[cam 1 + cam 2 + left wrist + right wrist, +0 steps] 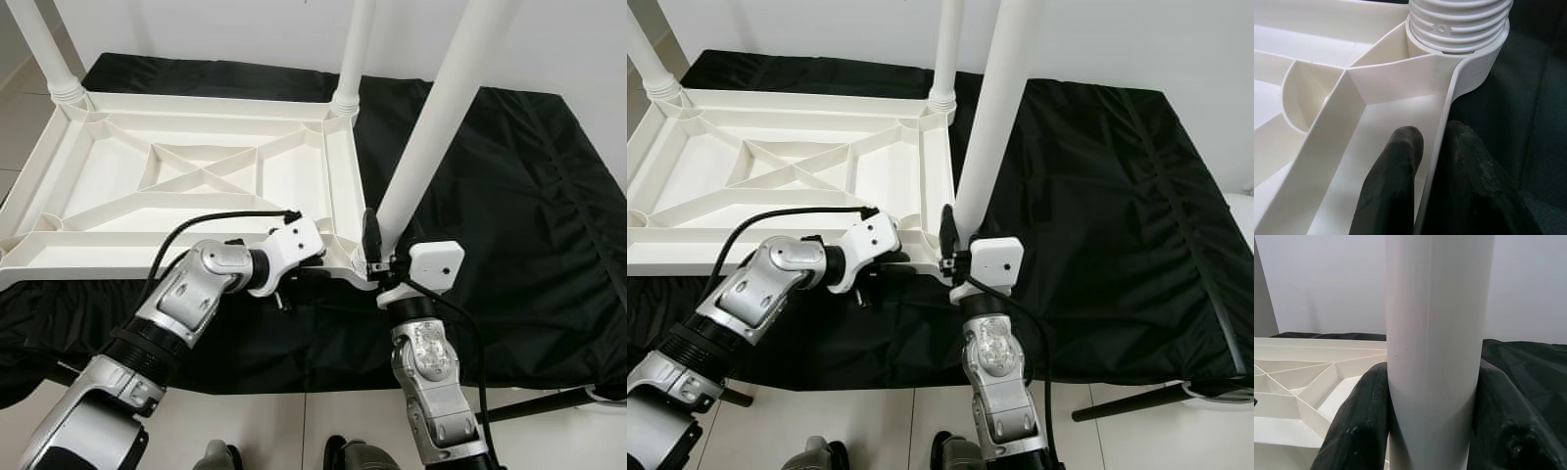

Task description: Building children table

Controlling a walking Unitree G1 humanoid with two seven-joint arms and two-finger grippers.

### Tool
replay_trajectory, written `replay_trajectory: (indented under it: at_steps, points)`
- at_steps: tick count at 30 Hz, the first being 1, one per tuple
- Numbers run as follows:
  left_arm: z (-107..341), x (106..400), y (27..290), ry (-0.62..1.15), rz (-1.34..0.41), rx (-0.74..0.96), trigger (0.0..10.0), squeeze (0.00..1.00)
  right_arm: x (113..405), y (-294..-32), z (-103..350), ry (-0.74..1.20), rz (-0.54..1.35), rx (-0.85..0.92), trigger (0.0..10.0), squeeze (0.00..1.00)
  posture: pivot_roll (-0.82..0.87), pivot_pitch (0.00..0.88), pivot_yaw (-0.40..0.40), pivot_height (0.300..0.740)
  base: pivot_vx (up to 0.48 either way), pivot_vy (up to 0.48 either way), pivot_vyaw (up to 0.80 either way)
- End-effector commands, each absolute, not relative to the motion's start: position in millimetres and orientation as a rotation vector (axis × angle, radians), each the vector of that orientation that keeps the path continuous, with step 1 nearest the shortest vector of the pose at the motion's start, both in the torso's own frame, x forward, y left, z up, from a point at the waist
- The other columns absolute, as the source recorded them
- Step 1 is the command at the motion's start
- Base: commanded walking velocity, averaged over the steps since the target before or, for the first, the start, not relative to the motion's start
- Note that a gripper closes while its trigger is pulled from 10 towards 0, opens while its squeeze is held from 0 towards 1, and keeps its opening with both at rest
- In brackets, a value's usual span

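Note:
The white plastic table top (345,162) lies upside down on a black cloth, its ribbed underside facing up. Two white legs stand in the far corners, one at the left (44,49) and one at the right (353,49). A third leg (441,117) rises tilted from the near right corner. My right gripper (377,257) is shut on this leg near its base, with a black finger (1356,431) on each side of it. My left gripper (1432,132) is shut on the table's near rim (1449,98), just beside the corner socket (1484,68) where the leg's threaded end (1459,22) sits.
The black cloth (509,196) spreads wide to the right of the table top. A white wall stands behind. Pale floor tiles and my feet (343,455) are at the bottom, and a black rod (539,403) lies at the near right.

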State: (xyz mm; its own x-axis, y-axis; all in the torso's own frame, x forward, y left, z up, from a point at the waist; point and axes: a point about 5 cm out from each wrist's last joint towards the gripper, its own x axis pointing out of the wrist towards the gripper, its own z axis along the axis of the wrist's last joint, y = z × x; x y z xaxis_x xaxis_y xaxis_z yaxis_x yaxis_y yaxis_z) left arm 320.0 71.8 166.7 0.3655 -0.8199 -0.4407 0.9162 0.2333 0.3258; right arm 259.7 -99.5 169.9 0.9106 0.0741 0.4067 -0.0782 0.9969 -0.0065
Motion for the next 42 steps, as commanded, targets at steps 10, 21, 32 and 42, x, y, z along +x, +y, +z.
replay_trajectory:
  at_steps: [10, 21, 32, 42]
  points:
    - [180.7, 319.7, 70.3, 0.129, -1.232, 0.614, 10.0, 0.0, 258.0, -115.5, 129.4, -0.205, -0.081, 0.044, 10.0, 0.0, -0.04, 0.142, -0.016, 0.74, 0.0, 0.0, 0.0]
    - [181.2, 320.0, 70.2, 0.129, -1.234, 0.616, 10.0, 0.0, 259.0, -120.3, 130.8, -0.205, -0.115, 0.084, 10.0, 0.0, -0.05, 0.145, -0.013, 0.74, 0.0, 0.0, 0.0]
    - [181.6, 320.2, 69.9, 0.128, -1.233, 0.615, 10.0, 0.0, 258.8, -121.7, 130.3, -0.203, -0.12, 0.074, 10.0, 0.0, -0.05, 0.148, -0.014, 0.74, 0.0, 0.0, 0.0]
    - [181.8, 319.9, 70.5, 0.128, -1.231, 0.615, 10.0, 0.0, 258.1, -119.7, 132.3, -0.217, -0.101, 0.074, 10.0, 0.89, -0.05, 0.15, -0.014, 0.74, 0.0, 0.0, 0.0]
